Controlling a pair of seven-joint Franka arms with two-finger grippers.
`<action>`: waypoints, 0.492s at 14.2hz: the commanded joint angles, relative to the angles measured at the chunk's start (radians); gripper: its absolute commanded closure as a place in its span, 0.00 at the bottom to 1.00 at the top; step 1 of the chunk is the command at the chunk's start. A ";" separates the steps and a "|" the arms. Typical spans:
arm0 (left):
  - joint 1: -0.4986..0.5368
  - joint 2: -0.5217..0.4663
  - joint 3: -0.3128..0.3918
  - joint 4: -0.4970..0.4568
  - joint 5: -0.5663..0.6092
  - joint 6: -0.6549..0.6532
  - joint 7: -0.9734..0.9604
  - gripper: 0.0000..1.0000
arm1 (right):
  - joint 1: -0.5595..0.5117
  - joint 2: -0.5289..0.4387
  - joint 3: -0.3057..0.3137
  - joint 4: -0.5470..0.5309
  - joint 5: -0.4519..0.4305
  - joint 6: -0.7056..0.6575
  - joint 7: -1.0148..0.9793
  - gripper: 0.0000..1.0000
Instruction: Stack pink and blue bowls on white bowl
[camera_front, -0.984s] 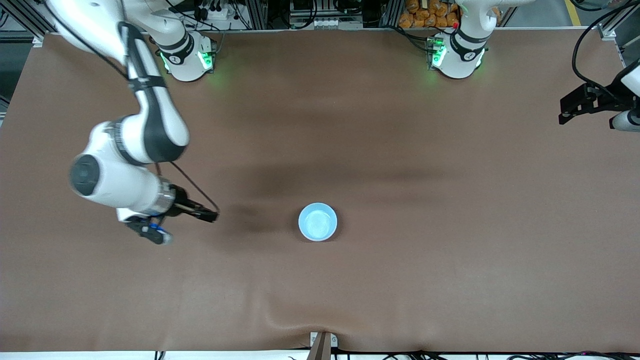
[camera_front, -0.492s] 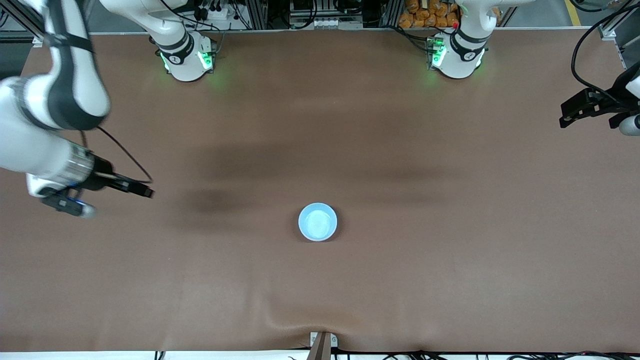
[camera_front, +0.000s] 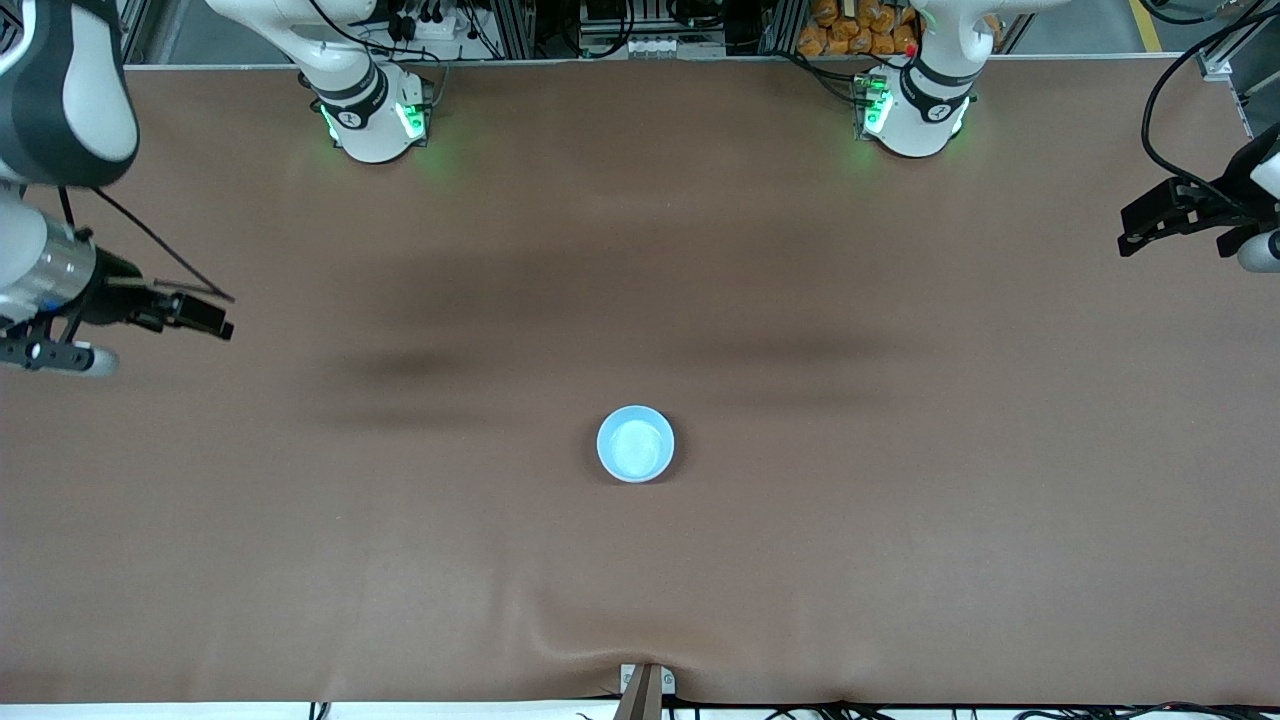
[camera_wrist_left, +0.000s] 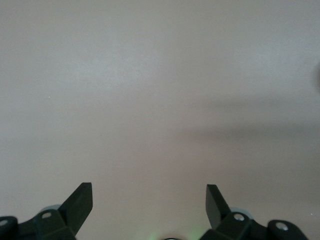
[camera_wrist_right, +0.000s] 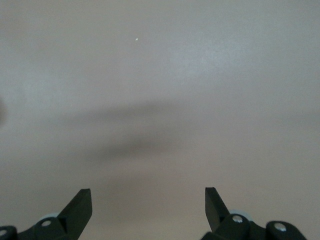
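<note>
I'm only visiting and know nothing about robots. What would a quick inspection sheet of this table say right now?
Surface: brown table cover, a ripple at the edge nearest the front camera.
Job's things: blue bowl upright mid-table; pink and white bowls not visible, whether stacked beneath cannot be told.
Clutter: nothing seen.
Grippers: right gripper open, empty, over the right arm's end; left gripper open, empty, over the left arm's end.
Cables: black cable along the right arm's wrist.
Surroundings: metal framing and wiring by the arm bases.

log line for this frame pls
blue bowl: topmost, mid-table, pink and white not visible | right tool: open, empty, over right arm's table end | left tool: open, empty, over left arm's table end
</note>
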 joint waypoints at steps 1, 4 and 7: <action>0.008 -0.005 -0.003 -0.006 -0.040 0.008 0.004 0.00 | -0.023 -0.020 0.026 0.080 -0.029 -0.092 -0.003 0.00; 0.026 -0.003 -0.002 -0.004 -0.058 0.007 0.022 0.00 | -0.012 -0.031 0.026 0.137 -0.029 -0.150 -0.005 0.00; 0.029 0.002 -0.002 -0.001 -0.055 0.005 0.022 0.00 | 0.012 -0.031 0.028 0.204 -0.062 -0.218 -0.009 0.00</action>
